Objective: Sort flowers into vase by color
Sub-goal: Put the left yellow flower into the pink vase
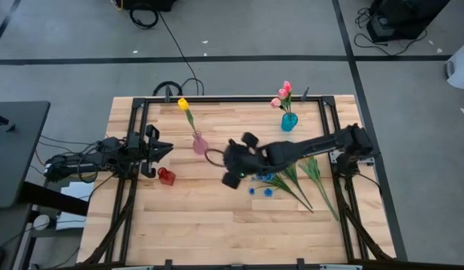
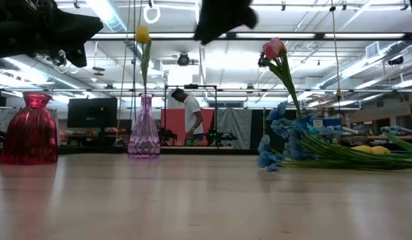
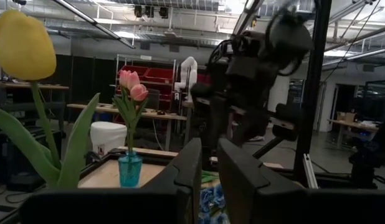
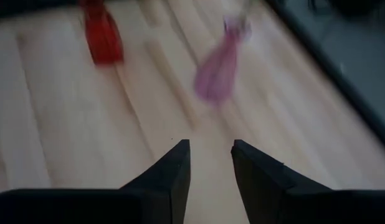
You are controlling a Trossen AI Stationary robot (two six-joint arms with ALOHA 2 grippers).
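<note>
Trouble would most likely come from the right tool (image 1: 233, 166), which hangs empty with fingers slightly parted above the worktop (image 1: 217, 225), just beside the pink vase (image 1: 200, 144) holding a yellow tulip (image 1: 183, 104). A low swing could topple it. Blue sprays (image 1: 263, 187) and loose stems lie near; pink tulips (image 1: 283, 93) stand in the teal vase (image 1: 290, 121). The left tool (image 1: 158, 152), seemingly released and empty, waits by the red vase (image 1: 166, 176).
</note>
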